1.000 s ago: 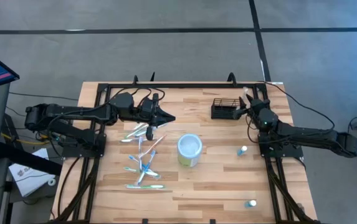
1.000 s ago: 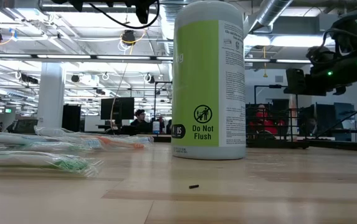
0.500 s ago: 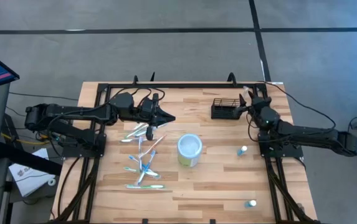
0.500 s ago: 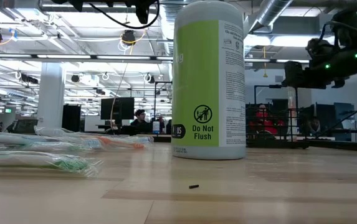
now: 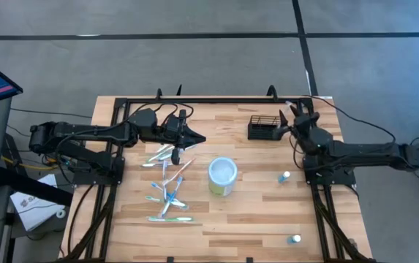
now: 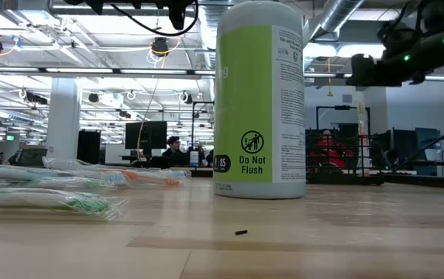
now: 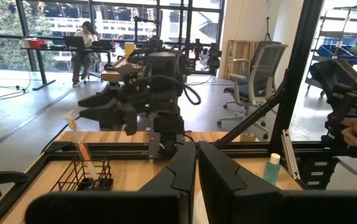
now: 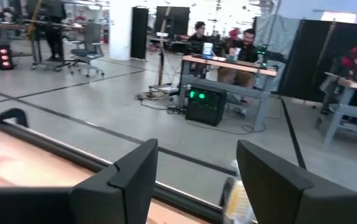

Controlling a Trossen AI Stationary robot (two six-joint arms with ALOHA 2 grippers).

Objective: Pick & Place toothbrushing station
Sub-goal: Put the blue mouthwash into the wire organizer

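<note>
My right gripper [image 5: 291,119] hangs above the far right part of the tabletop [image 5: 246,212], just beside the right end of the toothbrushing station [image 5: 264,128]. Its jaws stand spread wide, with bare air between the two dark fingers [image 8: 128,180]; they grasp nothing and touch nothing. In the low view that gripper [image 6: 365,71] shows raised above the tabletop, near the upper right of that picture.

The toothbrushing station, a small black wire-mesh basket, sits upright on the tabletop near the far edge, right of the middle. From my left wrist view I see the basket [image 7: 81,174] with a thin orange-tipped stick [image 7: 78,142] standing tilted in it, and my right arm rising behind it.

My left gripper [image 5: 194,139] is held over the far left-of-middle part of the tabletop, pointing toward the right side. Its jaws are clenched together, the two dark fingers [image 7: 178,171] pressed side by side with only a thin seam between them, and nothing is gripped there.

Below my left gripper, wrapped toothbrushes [image 5: 167,183] lie scattered across the left-middle area of the tabletop down toward the near edge. A white-and-pale-green round canister [image 5: 222,176] stands upright near the middle of the tabletop, well apart from the basket. Two small white-capped bottles [image 5: 286,177] stand toward the right edge, one of them close to the near right corner.
</note>
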